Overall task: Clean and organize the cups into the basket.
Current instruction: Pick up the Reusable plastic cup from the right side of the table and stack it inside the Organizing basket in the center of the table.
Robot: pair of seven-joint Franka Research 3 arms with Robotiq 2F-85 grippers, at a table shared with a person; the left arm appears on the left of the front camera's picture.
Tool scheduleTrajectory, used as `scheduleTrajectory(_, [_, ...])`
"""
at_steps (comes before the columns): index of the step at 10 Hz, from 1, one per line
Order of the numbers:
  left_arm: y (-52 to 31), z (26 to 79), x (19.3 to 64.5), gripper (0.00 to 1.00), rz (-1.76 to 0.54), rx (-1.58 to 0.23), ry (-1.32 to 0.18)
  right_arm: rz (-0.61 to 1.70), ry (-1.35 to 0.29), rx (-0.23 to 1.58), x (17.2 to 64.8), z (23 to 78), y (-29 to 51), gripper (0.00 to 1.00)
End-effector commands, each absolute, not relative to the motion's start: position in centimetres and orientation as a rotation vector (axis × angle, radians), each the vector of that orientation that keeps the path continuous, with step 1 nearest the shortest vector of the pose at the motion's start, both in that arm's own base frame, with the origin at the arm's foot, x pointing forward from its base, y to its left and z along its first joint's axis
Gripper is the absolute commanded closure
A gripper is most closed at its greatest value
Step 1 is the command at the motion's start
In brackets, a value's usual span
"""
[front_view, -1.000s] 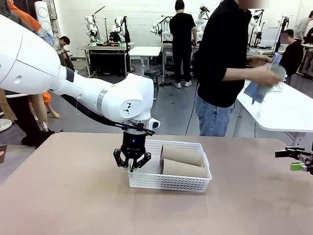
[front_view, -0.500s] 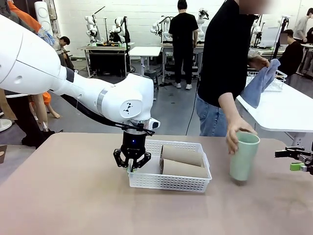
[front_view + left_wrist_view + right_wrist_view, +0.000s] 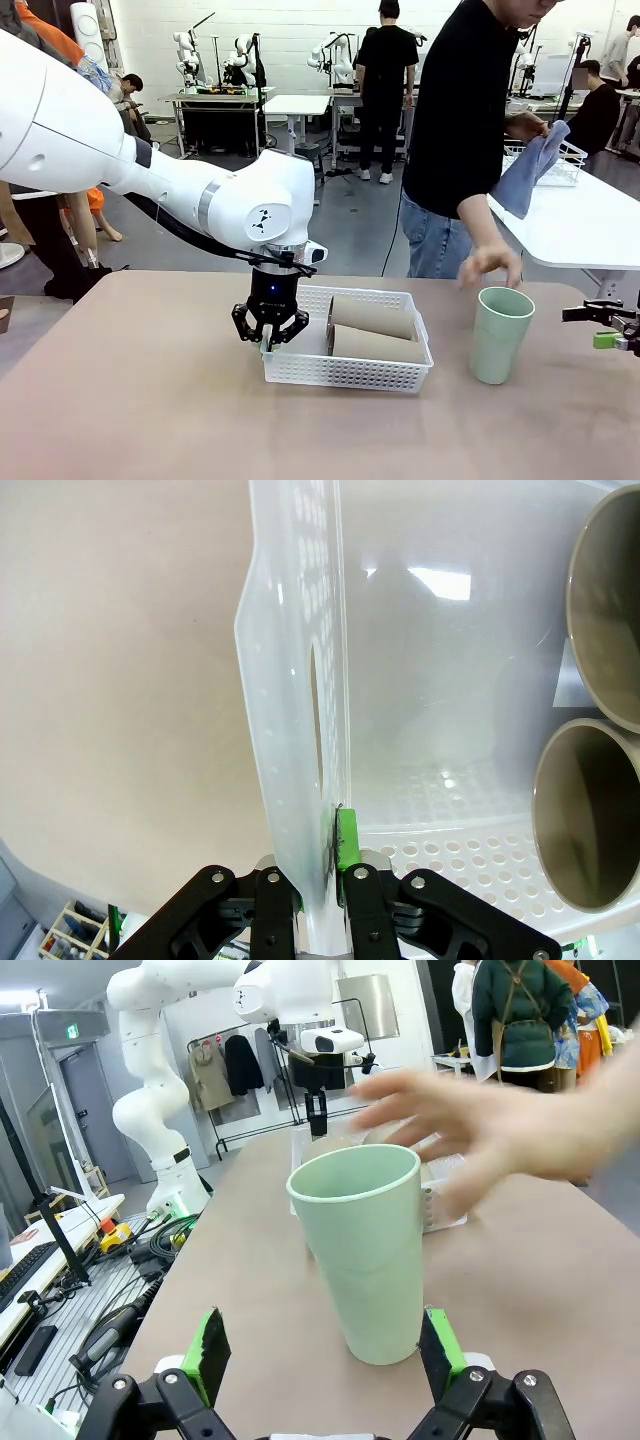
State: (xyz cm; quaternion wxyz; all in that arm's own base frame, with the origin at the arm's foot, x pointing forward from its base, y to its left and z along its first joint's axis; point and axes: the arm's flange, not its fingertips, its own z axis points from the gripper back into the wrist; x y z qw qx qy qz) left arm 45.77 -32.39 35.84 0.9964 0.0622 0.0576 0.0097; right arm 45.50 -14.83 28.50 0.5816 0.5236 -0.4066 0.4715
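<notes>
The person's hand [image 3: 490, 265] has let go of the mint green cup [image 3: 500, 335] and lifted just above its rim. The cup now stands upright on the table [image 3: 150, 400], right of the basket [image 3: 345, 372] and apart from it. Two taupe cups [image 3: 372, 317] lie side by side in the basket's right part. The left tool [image 3: 269, 344] is clamped tight on the basket's left end wall. The right tool [image 3: 325, 1350] faces the green cup with its jaws spread wide, holding nothing.
</notes>
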Motion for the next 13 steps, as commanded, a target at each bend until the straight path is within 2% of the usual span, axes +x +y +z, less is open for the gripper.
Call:
scheduleTrajectory(1, [-32.3, 35.9, 45.7, 1.0, 0.012, 0.122, 0.111, 1.122, -0.948, 1.221, 45.2, 28.4, -15.0, 0.0])
scheduleTrajectory(5, [-32.3, 35.9, 45.7, 1.0, 0.012, 0.122, 0.111, 1.101, -0.95, 1.223, 45.5, 28.5, -14.8, 0.0])
scheduleTrajectory(9, [-32.3, 35.9, 45.7, 1.0, 0.012, 0.122, 0.111, 1.222, -0.999, 1.135, 46.2, 26.5, -12.1, 0.0])
scheduleTrajectory(13, [-32.3, 35.9, 45.7, 1.0, 0.012, 0.122, 0.111, 1.211, -0.999, 1.164, 47.8, 25.2, -10.0, 0.0])
